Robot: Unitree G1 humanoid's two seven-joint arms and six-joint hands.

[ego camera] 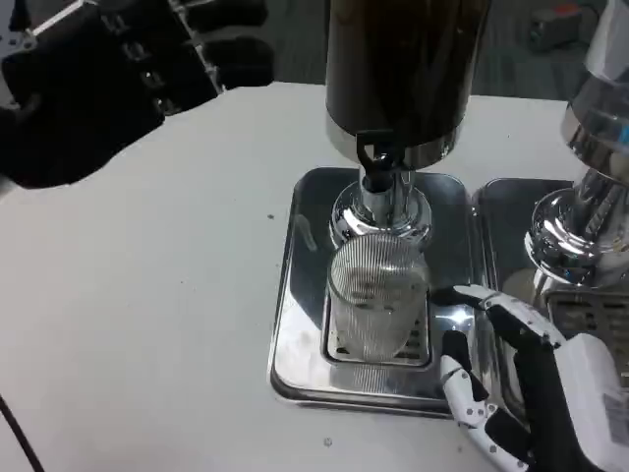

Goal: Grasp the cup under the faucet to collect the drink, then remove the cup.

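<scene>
A clear ribbed cup (377, 293) stands upright on the drip grate of the steel tray (295, 334), right below the black faucet tap (378, 162) of the dark drink dispenser (403, 69). My right hand (521, 388) sits at the lower right, just right of the cup, its fingers apart and reaching toward the cup without touching it. At the upper left my left hand (93, 84) hangs dark and close to the camera, fingers loosely spread, nothing in it.
A second dispenser with a chrome base (580, 216) and its own tray stands at the right edge, close behind my right hand. White table (147, 295) stretches to the left of the tray. A thin black cable (15, 433) crosses the lower left corner.
</scene>
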